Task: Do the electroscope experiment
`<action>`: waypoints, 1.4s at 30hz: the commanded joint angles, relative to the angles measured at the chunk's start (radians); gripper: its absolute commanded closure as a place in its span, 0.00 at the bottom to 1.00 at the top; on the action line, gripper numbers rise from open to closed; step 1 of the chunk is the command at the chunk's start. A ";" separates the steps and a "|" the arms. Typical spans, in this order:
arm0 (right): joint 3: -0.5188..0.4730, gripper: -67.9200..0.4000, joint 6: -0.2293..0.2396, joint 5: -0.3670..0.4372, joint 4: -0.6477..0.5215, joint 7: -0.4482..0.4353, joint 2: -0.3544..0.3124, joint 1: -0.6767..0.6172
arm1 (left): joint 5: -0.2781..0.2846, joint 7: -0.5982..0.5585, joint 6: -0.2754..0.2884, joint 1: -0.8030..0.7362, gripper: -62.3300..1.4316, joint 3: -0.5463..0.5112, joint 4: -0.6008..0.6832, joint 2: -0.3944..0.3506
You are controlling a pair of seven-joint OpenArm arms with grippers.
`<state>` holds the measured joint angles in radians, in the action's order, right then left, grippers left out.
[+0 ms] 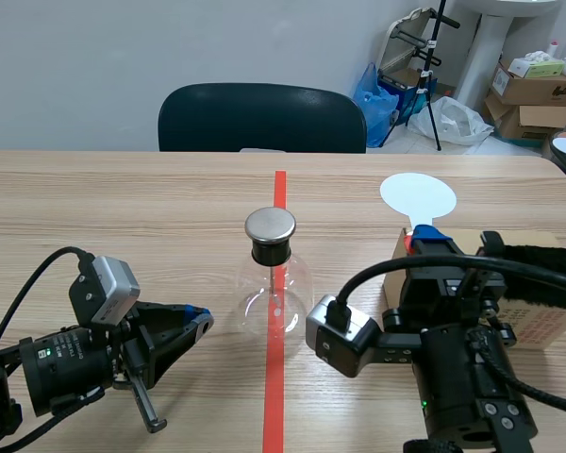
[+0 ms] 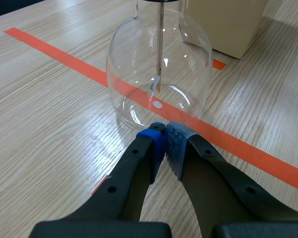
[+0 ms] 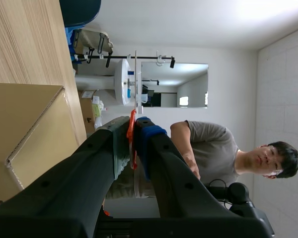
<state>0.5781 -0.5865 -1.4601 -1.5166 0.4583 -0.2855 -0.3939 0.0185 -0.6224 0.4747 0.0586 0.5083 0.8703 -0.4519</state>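
Electroscope (image 1: pixel 271 274), a clear glass flask with a black stopper and a flat metal cap (image 1: pixel 270 225), stands upright on the surface (image 1: pixel 123 217). It sits on the orange-red tape line (image 1: pixel 276 377), just ahead of the left jaws and off to the inner side of the right jaws.

Left jaws: together, blue pads (image 2: pixel 156 141) touching, nothing between them. The tips are low, almost at the flask's base, and look just clear of the glass in the left wrist view. Probably parked there to be near the flask, not to grip it. Inside the flask a thin rod (image 2: pixel 160 44) hangs down with small foil leaves (image 2: pixel 156 85) at its end. The leaves look close together, so judged uncharged.

Right jaws: clamped on the orange-red handle (image 3: pixel 131 130) of a white round paddle (image 1: pixel 418 196) that sticks out beyond the fingertips and appears held off the surface. Gripping the handle leaves the disc free to meet the metal cap. The paddle is well apart from the cap, so no touch yet.

Cardboard box (image 1: pixel 547 326) sits beside and under the right jaws, with a black fur piece (image 1: pixel 545 260) on top, likely the rubbing cloth for charging. Judged step: carry the paddle to the cap. The next move needs the disc brought over the cap without bumping the flask, which looks light and easy to tip. A person (image 3: pixel 208 148) shows beyond the right jaws.
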 commanded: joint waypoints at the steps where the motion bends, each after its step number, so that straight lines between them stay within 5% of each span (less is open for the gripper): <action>1: -0.003 0.98 -0.010 -0.001 -0.013 0.008 -0.005 0.008 | 0.007 -0.016 0.003 0.003 0.93 -0.004 0.024 -0.001; 12: -0.003 0.98 -0.010 -0.001 -0.013 -0.028 -0.005 0.008 | 0.007 -0.016 0.002 0.003 0.93 -0.004 0.024 -0.001; 33: -0.003 0.98 -0.010 -0.001 -0.013 -0.492 -0.005 0.009 | 0.007 -0.016 0.002 0.003 0.93 -0.004 0.024 -0.001; 42: -0.003 0.98 -0.010 -0.001 -0.013 -0.541 -0.005 0.009 | 0.007 -0.016 0.002 0.003 0.93 -0.004 0.024 0.000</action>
<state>0.5781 -0.5865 -1.4601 -1.5166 -0.0822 -0.2855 -0.3939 0.0185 -0.6224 0.4747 0.0586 0.5083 0.8703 -0.4519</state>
